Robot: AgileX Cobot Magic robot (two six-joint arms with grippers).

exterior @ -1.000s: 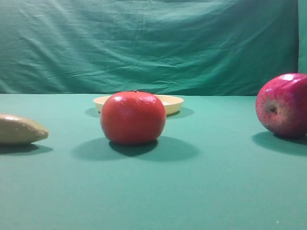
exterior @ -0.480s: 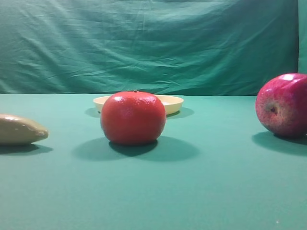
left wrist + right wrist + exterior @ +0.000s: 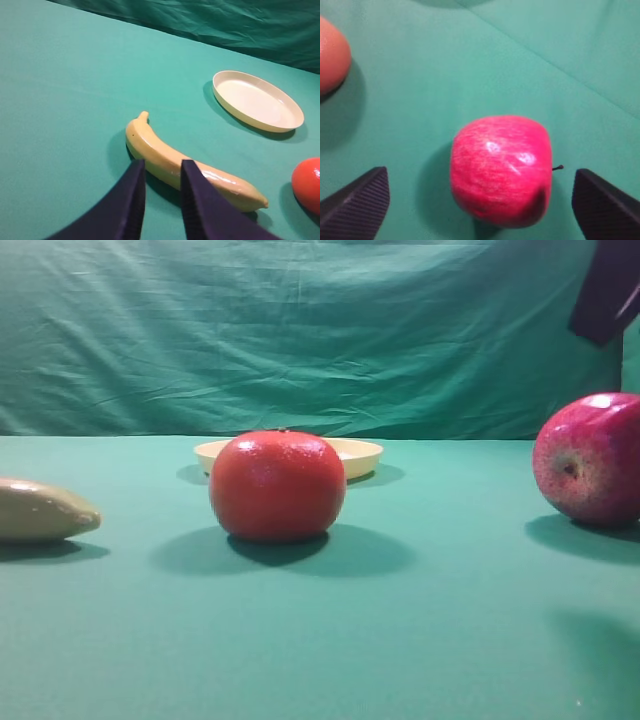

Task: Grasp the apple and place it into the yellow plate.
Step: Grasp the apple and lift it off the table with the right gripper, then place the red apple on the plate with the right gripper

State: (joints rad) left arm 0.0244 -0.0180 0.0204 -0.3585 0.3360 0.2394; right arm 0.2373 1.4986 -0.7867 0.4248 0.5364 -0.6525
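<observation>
The apple (image 3: pixel 588 470), glossy dark red, lies on the green cloth at the far right, with its blossom end facing the camera. In the right wrist view the apple (image 3: pixel 500 170) lies below my right gripper (image 3: pixel 480 172), which is open; its fingers (image 3: pixel 357 202) flank the fruit without touching it. The yellow plate (image 3: pixel 364 452) sits farther back near the middle, partly behind an orange-red fruit; the left wrist view shows the plate (image 3: pixel 295 111) with nothing in it. My left gripper (image 3: pixel 163 167) hovers over a banana, its jaws nearly together with nothing between them.
An orange-red round fruit (image 3: pixel 277 486) stands in the middle, in front of the plate. A banana (image 3: pixel 40 510) lies at the left edge. A dark part of the right arm (image 3: pixel 607 290) hangs at the top right. A green curtain closes off the back.
A dark part of the right arm has come into the top right of the exterior view, and a new shadow falls on the cloth at the bottom right. The fruits and plate have not moved.
</observation>
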